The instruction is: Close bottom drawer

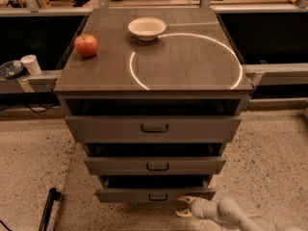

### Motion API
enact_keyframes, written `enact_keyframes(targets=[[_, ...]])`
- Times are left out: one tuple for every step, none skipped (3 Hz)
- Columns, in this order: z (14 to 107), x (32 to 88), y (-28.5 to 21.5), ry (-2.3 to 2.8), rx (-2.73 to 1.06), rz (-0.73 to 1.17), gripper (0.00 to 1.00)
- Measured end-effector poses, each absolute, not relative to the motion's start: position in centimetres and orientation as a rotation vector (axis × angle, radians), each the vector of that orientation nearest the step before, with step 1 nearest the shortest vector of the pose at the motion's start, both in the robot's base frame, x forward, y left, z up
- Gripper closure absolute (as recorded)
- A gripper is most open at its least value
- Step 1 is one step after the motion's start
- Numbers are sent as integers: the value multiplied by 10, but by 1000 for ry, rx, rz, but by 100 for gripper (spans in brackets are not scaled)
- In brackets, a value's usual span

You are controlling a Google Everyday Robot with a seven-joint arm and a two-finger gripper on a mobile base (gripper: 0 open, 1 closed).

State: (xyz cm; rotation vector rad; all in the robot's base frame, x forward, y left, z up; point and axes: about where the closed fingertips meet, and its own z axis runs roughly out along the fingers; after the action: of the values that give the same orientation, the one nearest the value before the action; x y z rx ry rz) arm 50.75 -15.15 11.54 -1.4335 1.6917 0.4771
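The bottom drawer, lowest and partly open, appears rigid and rail-guided; push squarely beside its bar handle with the gripper, spread empty at its lower right.

My hand, low at the bottom edge, has two pale curved fingers; my arm is rounded, off-white.

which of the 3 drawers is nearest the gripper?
The bottom drawer, narrowest front. The open gripper sits just below its right end; middle drawer and top drawer are higher up.
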Motion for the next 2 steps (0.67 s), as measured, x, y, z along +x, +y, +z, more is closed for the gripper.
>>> enact_keyframes(targets=[[117, 515, -155, 1656, -1398, 449, 26], [119, 518, -156, 1634, -1386, 440, 0]])
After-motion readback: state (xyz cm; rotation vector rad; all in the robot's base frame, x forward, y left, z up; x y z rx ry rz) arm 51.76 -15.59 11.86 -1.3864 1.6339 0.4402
